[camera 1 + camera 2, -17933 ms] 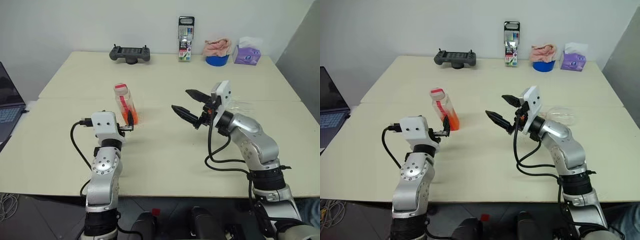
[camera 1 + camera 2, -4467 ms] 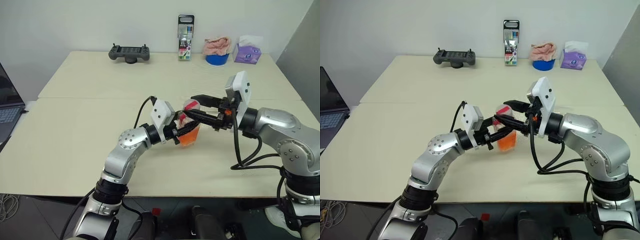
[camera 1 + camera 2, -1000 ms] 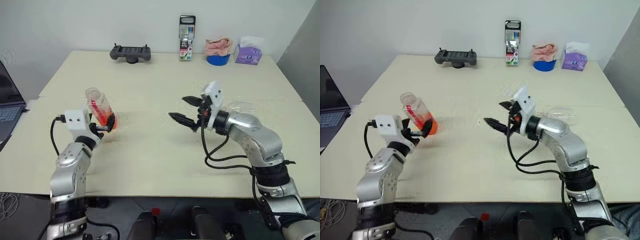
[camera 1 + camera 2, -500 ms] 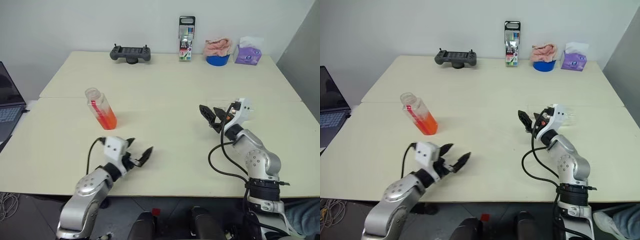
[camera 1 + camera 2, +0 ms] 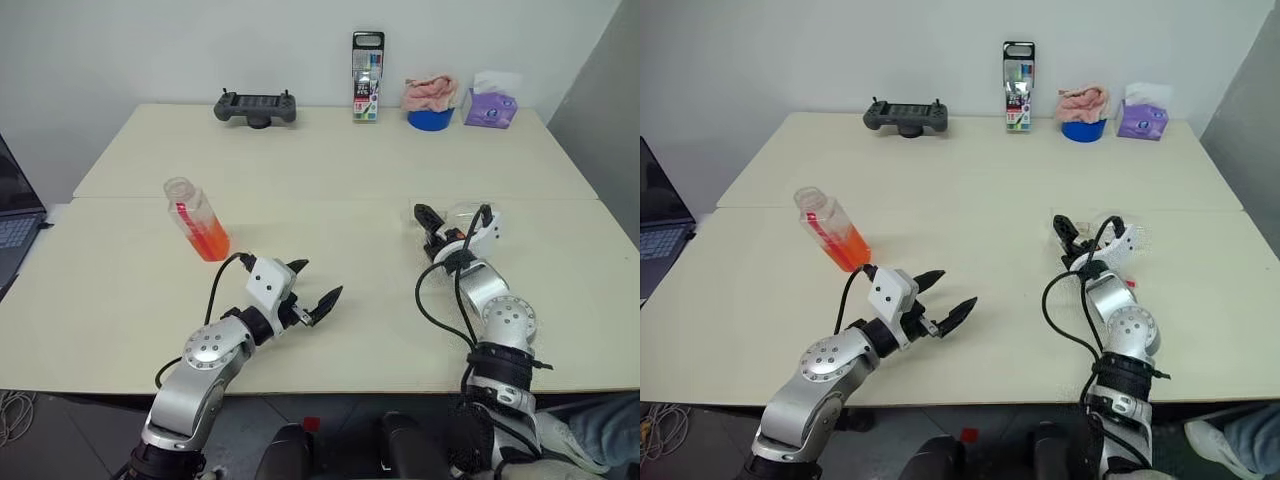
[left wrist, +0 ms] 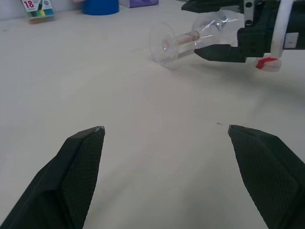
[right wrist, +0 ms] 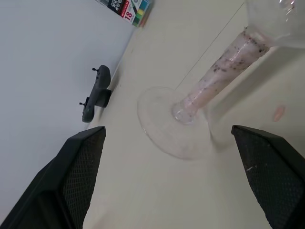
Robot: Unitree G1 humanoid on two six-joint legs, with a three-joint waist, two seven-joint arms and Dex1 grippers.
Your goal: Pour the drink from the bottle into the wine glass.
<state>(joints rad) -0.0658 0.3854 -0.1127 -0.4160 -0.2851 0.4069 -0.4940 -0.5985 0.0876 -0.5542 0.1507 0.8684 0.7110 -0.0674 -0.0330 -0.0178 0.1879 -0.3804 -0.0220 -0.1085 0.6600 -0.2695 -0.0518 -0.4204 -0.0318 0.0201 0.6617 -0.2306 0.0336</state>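
Observation:
The bottle (image 5: 196, 219) stands uncapped at the left of the table, with the orange-red drink (image 5: 211, 243) filling its lower part. The wine glass (image 5: 470, 213) lies on its side at the right; its foot (image 6: 163, 42) and stem also show in the left wrist view. My right gripper (image 5: 429, 228) is open, one finger on each side of the stem (image 7: 224, 74), not closed on it. My left gripper (image 5: 320, 278) hangs open and empty over the table's front middle, well to the right of the bottle and pointing toward the glass.
Along the far edge stand a black controller (image 5: 255, 105), a tall marker pack (image 5: 366, 62), a blue bowl holding a pink cloth (image 5: 430, 100) and a purple tissue box (image 5: 490, 106). A laptop (image 5: 10, 215) sits off the left edge. A seam (image 5: 330, 198) crosses the table.
My left gripper has let go of the bottle, which now stands alone, and has swung right toward the middle. My right gripper has rolled and moved down to straddle the glass's stem.

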